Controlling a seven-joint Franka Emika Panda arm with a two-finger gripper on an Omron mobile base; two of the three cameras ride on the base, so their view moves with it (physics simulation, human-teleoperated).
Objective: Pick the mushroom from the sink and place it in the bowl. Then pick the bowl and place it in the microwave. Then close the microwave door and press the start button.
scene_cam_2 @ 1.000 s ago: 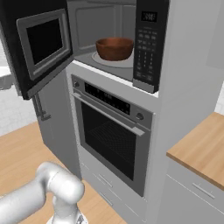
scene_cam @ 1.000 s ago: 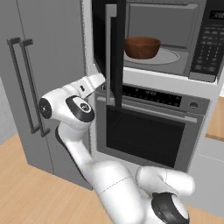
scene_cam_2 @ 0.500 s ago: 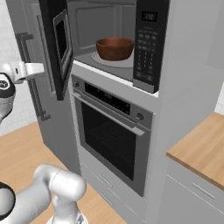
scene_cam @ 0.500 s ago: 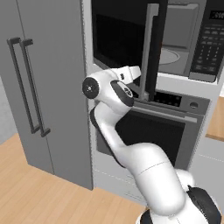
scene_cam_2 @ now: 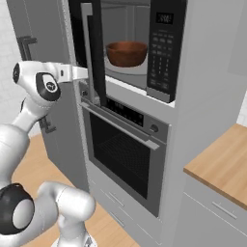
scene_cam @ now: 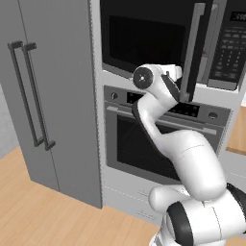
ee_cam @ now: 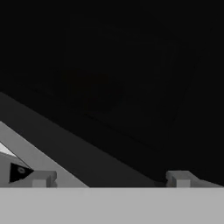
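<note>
Pushing the dark grey microwave door (scene_cam_2: 94, 53) nearly shut, we keep our gripper (ee_cam: 109, 178) spread wide, empty; reddish-brown wooden bowl (scene_cam_2: 126, 53) sits inside. Risk: fingers skidding off, door left ajar.

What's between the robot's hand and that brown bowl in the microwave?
The half-closed microwave door. In the right base view, the gripper presses its outer face, and the bowl sits beyond it on the turntable.
</note>
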